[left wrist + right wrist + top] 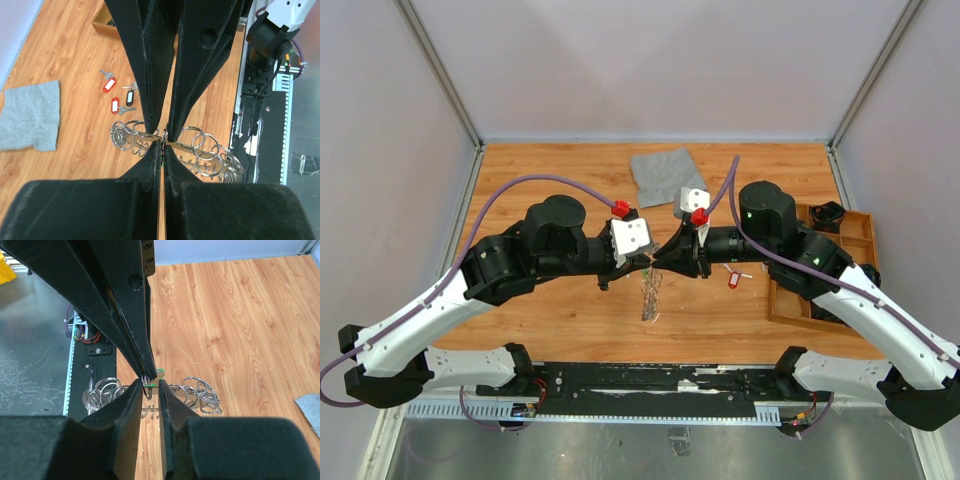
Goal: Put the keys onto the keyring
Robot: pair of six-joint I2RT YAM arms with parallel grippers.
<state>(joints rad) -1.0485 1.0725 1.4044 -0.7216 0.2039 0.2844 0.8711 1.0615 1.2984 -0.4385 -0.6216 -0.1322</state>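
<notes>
**Both grippers meet at the keyring over the middle of the table**

The two arms reach inward and their fingertips come together above the centre of the wooden table, slightly nearer the near edge than the far one.

The left gripper has its jaws pressed together on the wire of the keyring, with no gap left between the fingers. The keyring, a bundle of small silvery loops strung round a larger ring, spreads out to both sides of that pinch. From above it shows as a thin bright streak hanging below the fingertips. Whether its lower end touches the table cannot be told.

The right gripper comes in from the opposite side, tip to tip with the left one. Its jaws stand only narrowly apart, and bare wood shows through the slit. One small loop of the keyring lies in that slit against one finger. Whether the other finger touches it cannot be told.

The keys lie loose on the table, apart from the keyring. Two have red tags and one has a black tag. They sit to the right of the middle, between the grippers and the wooden tray at the right edge.

A grey cloth lies flat near the middle of the far edge.
</notes>
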